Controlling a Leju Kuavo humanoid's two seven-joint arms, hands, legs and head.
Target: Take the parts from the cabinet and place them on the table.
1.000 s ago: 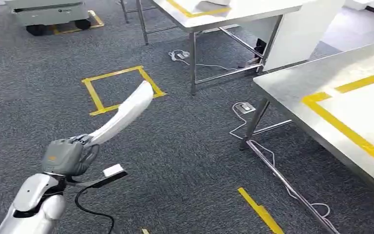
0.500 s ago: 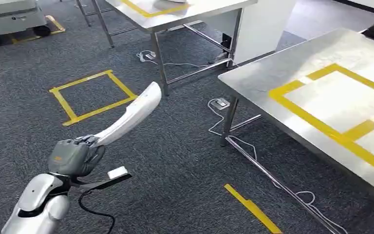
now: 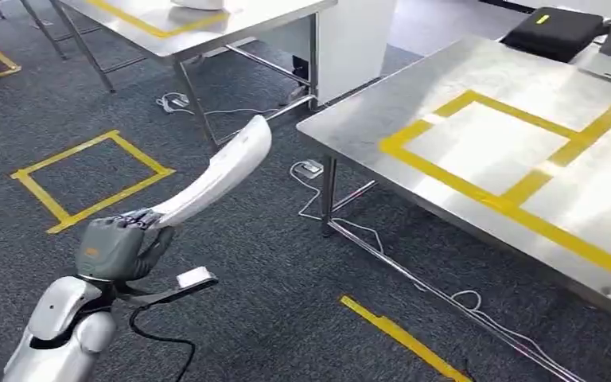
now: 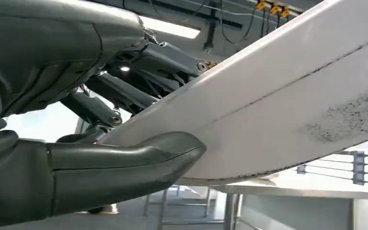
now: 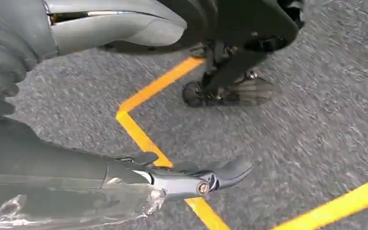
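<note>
Long white curved part (image 3: 215, 173) sticking up and forward at a slant out of left hand (image 3: 115, 248), far end hanging in the air over grey carpet (image 3: 270, 263), near the corner of the steel bench (image 3: 437, 95) but not touching it. Gripping the part's lower end with left hand, thumb (image 4: 124, 165) pressing on one face and darker fingers (image 4: 139, 57) wrapping the other in the left wrist view. Hanging low with right hand (image 5: 124, 177), over carpet with yellow tape; fingers lying close together, cannot tell if holding anything. Showing yellow tape outlines (image 3: 493, 187) on the bench top, black case (image 3: 557, 32) at its far edge. Showing yellow tape square (image 3: 87, 179) on the floor, second bench (image 3: 207, 32) behind, cables (image 3: 366, 235) trailing under the bench legs
</note>
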